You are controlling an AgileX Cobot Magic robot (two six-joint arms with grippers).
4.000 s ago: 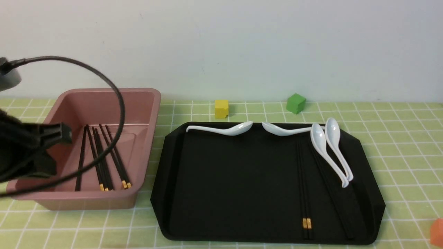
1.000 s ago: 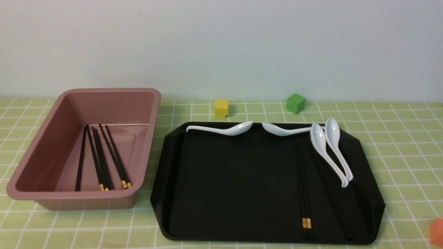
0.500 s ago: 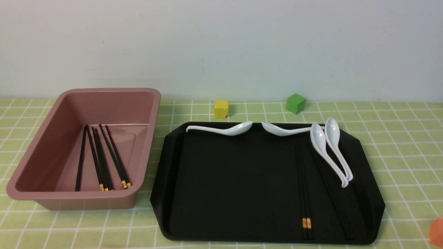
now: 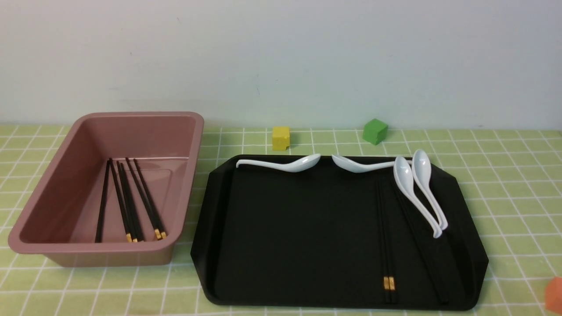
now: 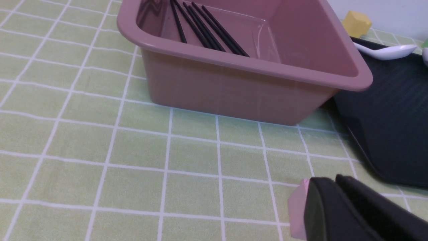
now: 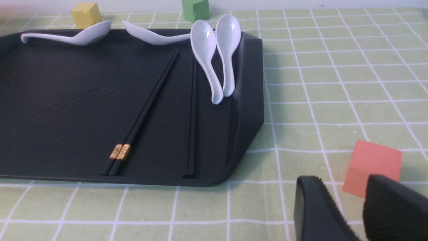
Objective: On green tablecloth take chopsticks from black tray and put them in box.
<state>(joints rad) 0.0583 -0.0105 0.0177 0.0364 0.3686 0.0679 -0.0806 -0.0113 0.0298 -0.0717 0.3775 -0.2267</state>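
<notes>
**Chopsticks split between tray and box, both grippers low over the cloth**

Four white spoons (image 4: 281, 164) crowd the far and right parts of the black tray (image 4: 290, 228); two of them lie side by side just right of the second chopstick pair (image 6: 191, 113). The banded chopstick pair (image 4: 385, 237) lies clear just to their left. A yellow cube (image 4: 281, 138) and a green cube (image 4: 375, 131) sit on the green tablecloth (image 4: 505, 175) toward the far edge, an orange cube (image 6: 371, 166) near the right front corner, a pink block (image 5: 297, 209) toward the front edge. The box (image 4: 66, 250), on the left side, holds six chopsticks (image 4: 127, 199).

The left gripper (image 5: 334, 201) hangs low beside the pink block, jaws nearly together, nothing between them. The right gripper (image 6: 341, 204) hangs low near the orange cube, jaws parted by a narrow gap, empty.
</notes>
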